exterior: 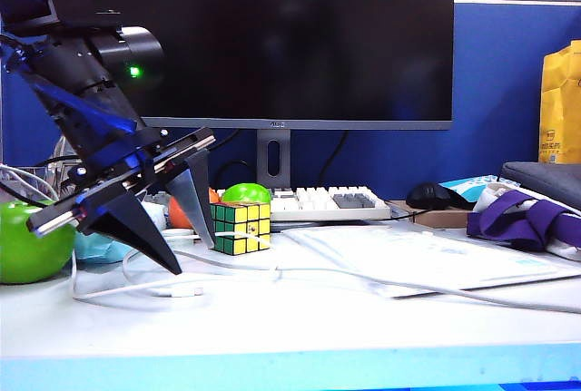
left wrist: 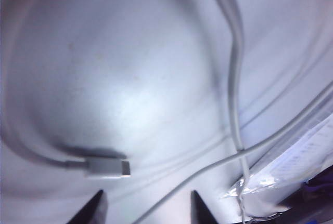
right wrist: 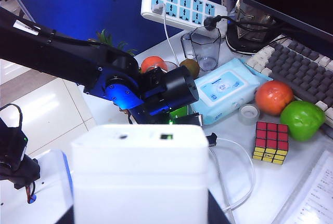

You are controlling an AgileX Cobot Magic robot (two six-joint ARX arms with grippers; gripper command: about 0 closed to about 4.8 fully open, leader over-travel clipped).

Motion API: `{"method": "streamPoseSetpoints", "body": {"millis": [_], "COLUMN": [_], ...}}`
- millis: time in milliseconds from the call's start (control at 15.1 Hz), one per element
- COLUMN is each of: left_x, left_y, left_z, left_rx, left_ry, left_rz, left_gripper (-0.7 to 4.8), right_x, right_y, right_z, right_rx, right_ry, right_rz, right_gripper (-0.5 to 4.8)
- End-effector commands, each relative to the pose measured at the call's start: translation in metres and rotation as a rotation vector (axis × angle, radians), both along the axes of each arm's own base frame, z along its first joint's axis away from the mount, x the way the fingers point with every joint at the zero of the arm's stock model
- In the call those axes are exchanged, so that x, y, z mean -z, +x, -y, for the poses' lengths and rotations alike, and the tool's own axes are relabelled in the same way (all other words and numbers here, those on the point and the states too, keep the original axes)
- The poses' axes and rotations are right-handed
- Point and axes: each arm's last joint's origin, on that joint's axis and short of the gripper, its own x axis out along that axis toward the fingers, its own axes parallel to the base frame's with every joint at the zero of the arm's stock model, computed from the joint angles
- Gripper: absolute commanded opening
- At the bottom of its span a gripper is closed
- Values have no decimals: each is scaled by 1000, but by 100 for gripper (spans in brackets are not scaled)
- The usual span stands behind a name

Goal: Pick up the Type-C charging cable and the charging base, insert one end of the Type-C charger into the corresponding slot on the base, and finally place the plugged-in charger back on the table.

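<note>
While the right hand (right wrist: 140, 208) grips the charging base (right wrist: 139, 174), the Type-C charging cable's plug (left wrist: 106, 168) lies level on the tabletop (left wrist: 130, 68), lower left of the left wrist view, just off the open, empty left hand (left wrist: 147, 208).

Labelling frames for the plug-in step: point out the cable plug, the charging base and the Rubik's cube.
cable plug (left wrist: 106, 168): left wrist view, white plug body.
charging base (right wrist: 139, 177): right wrist view, front face.
Rubik's cube (exterior: 241, 228): exterior view, front face.

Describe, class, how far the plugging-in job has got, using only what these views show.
Done: the right pincer holds the charging base aloft. In hand: the left pincer hangs open over the Type-C charging cable, whose plug lies on the table. Left: grasping the plug, inserting it, and setting both down.
</note>
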Motion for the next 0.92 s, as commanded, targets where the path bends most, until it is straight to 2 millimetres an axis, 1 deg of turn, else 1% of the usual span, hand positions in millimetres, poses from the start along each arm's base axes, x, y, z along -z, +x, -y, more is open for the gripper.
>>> {"method": "streamPoseSetpoints", "body": {"millis": [66,264,396,793,859,925], "left_x": [11,18,17,18,18,18], "left_y": [-9,-11,-8,-8,-8,-8], "left_z": [-1,-2,-1,-1,-1,-1], "left_rx": [2,-33,-68,-92,-100,-120], "left_ry": [8,5,-9,2,0,-5], "left_rz": [-38,-48,-26,-37,-43,-59], "left_gripper": [211,211,211,206,188,74], "right_x": [-4,-4,-4,-5,-5,-5], "right_y": [-2,-2,-2,-4,-4,-4], "right_z": [1,1,1,2,2,2], "right_rx": [-5,-5,-5,-5,-5,-5], "right_ry": [19,19,17,19,19,19], "right_rz": [22,21,18,21,21,22], "right_gripper": [-5,-4,-5,-5,-5,-5]}}
